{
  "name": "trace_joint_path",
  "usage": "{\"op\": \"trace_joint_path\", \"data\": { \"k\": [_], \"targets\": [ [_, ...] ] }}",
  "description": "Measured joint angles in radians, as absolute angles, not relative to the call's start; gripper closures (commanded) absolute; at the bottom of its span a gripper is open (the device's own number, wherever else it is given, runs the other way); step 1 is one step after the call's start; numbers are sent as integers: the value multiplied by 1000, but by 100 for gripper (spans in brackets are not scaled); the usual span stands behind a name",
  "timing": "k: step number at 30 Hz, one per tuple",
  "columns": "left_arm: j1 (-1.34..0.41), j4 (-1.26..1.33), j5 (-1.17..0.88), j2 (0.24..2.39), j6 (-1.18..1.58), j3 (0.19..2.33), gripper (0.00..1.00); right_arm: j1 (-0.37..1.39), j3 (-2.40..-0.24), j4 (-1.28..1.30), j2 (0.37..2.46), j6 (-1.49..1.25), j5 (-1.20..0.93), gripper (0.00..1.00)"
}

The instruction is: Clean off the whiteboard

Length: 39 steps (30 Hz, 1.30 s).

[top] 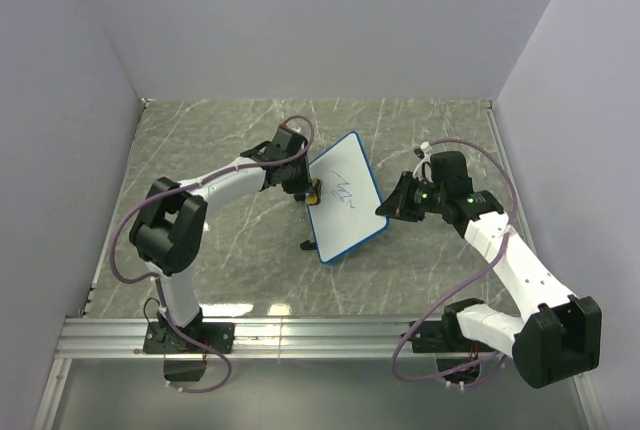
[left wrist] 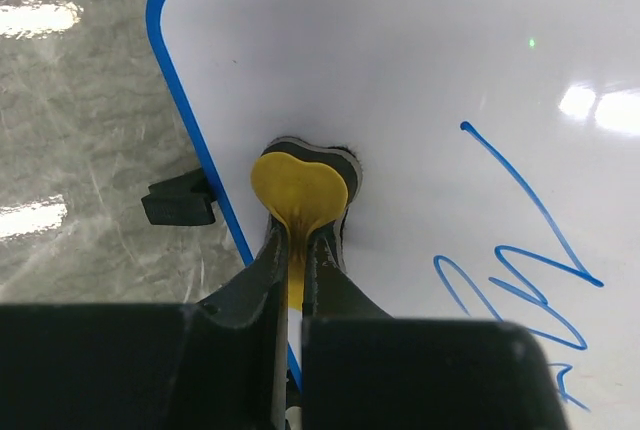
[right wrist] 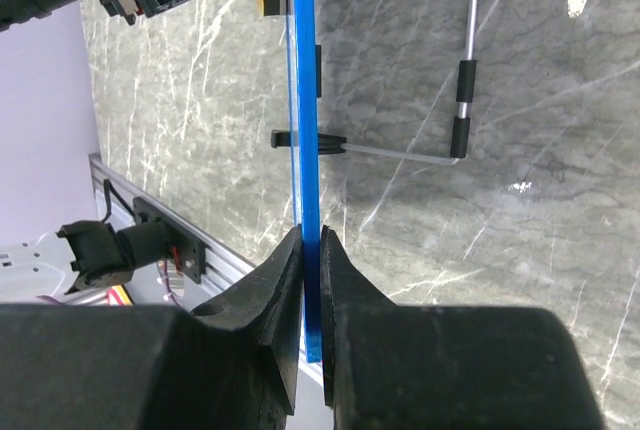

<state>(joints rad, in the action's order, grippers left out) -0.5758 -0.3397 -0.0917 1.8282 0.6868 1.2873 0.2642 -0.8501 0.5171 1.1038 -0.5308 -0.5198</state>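
Eraser on the board, writing not yet wiped.
The whiteboard (top: 346,197) lies askew in the middle of the table (top: 220,140), between the two arms; the right gripper (right wrist: 312,250) has its fingers closed narrow on the board's blue right rim, steadying it; the left gripper (left wrist: 300,240) pinches the yellow eraser (left wrist: 298,190), which presses the white face just inside the left rim; the blue scribble (left wrist: 520,250) lies right of the eraser, apart from it and whole; the wiping itself looks almost entirely left to do.

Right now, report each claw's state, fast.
Left claw: closed, holding the small yellow bow-shaped eraser.
Right claw: closed, gripping the edge of the flat white blue-rimmed whiteboard.
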Motion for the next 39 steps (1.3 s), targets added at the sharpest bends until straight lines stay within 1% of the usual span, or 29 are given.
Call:
{"op": "trace_joint_path", "data": {
  "k": [5,8,14,16,24,28,31,39],
  "targets": [
    [-590,-340,-90,1831,661,1295,100,264,-844,527,1091,-538,-516,100],
    [-625,-379,-83,1831,629,1336,100,264,-841,527,1088,-543,-516,100],
    [-766,-461,-83,1850,564,1517,100,264,-829,530,1093,-554,-508,100],
    [-804,-461,-92,1845,562,1538,100,264,-829,531,1100,-553,-506,100],
    [-844,-397,-147,1776,619,1437,100,266,-829,530,1135,-553,-522,100],
    [-827,-378,-167,1775,630,1421,100,267,-830,528,1148,-553,-525,100],
    [-780,-356,-215,1775,641,1396,100,268,-831,521,1149,-552,-525,100],
    [-588,-361,-211,1846,624,1323,100,273,-832,505,1149,-551,-524,100]
  ]
}}
